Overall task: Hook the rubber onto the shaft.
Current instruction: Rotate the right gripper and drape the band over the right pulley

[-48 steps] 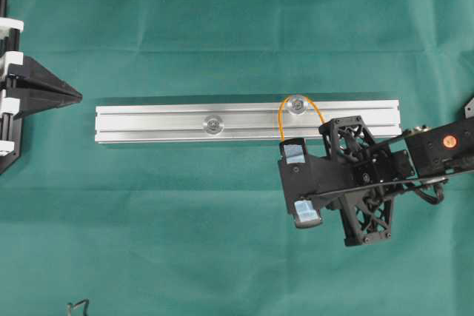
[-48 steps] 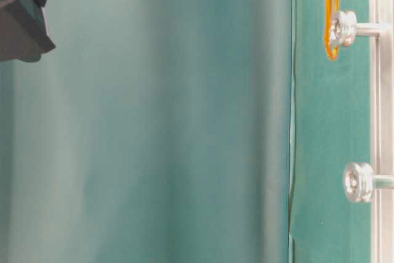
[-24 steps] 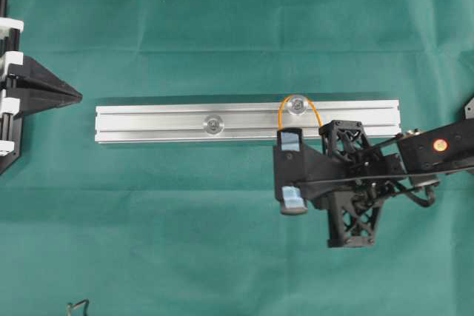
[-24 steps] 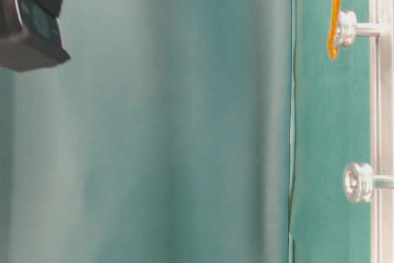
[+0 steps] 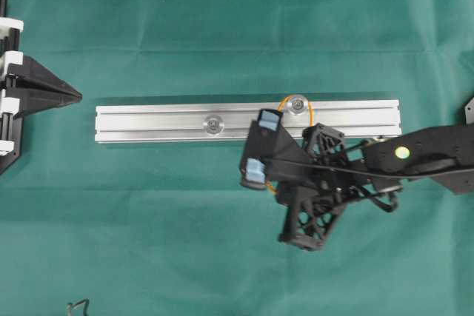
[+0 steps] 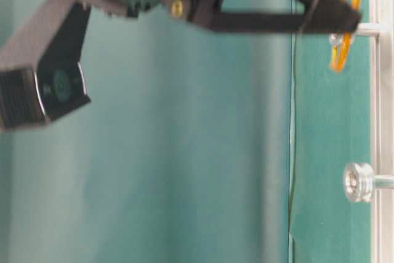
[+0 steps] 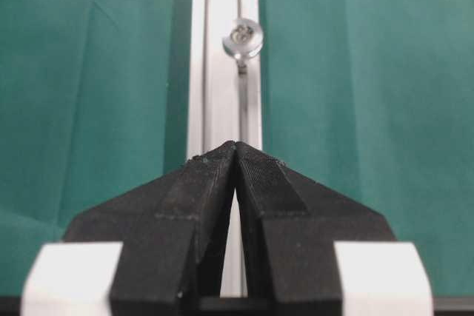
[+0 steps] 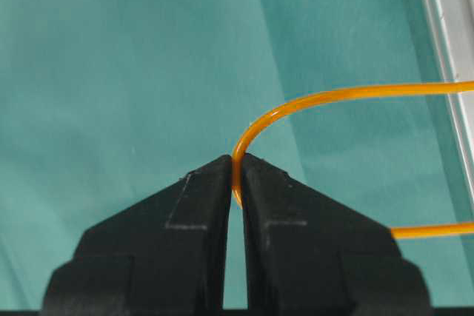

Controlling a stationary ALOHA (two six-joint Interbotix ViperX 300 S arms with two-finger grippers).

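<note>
Just ahead of the right gripper, the rubber is running out from between the clenched tips as a slim orange loop, its two strands heading off toward the silver rail. The jaws are pinching one end of the band; the far end is lying around the nearer shaft, the peg standing on the rail just beyond the gripper. So the loop's long axis is running from the fingertips across the rail's width to that peg, with some curve in it rather than pulled tight.

Off to the gripper's side, along the rail, the other shaft is standing bare, well apart from the band. That, I judge, is where the held end is meant to go: the move would be a stretch along the rail and over the peg's wide head.

The left gripper is sitting with its tips pressed together on nothing, beyond the rail's far end, much farther from the band than the right one. Green cloth is lying open on both sides of the rail, giving free room; the rail's edges and the peg heads are the only things to catch on.
</note>
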